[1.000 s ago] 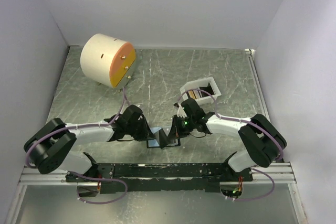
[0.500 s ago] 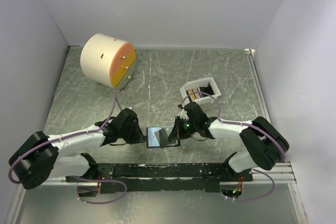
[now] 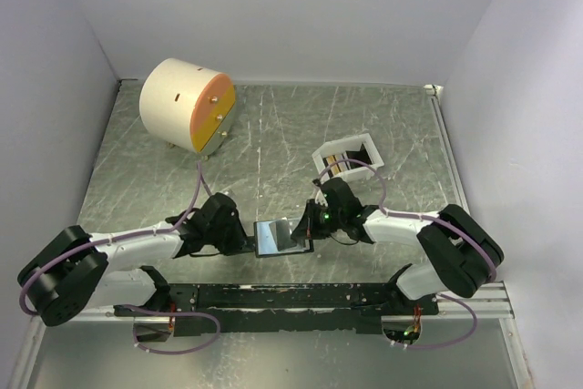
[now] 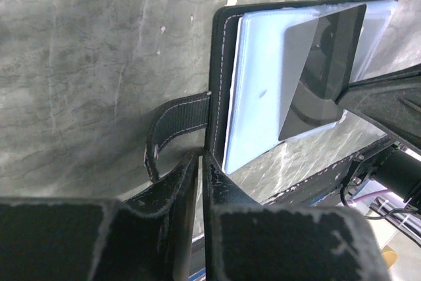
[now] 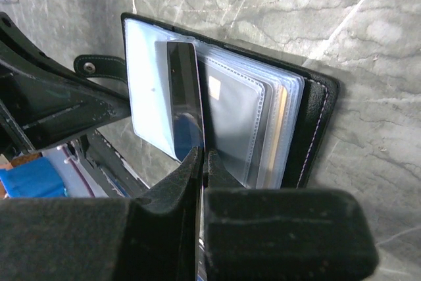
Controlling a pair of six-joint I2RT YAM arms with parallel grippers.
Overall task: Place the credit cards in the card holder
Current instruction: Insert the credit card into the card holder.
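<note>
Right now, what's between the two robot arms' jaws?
The open card holder lies flat on the table between them, clearest in the top view. The left jaws pinch its edge; the right jaws hold a dark credit card over its sleeves.

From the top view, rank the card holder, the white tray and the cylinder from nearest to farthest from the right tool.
1. Card holder: just left of the right tool, which grips a card over it.
2. White tray: behind the tool, toward the far right.
3. Cylinder: far left corner.
</note>
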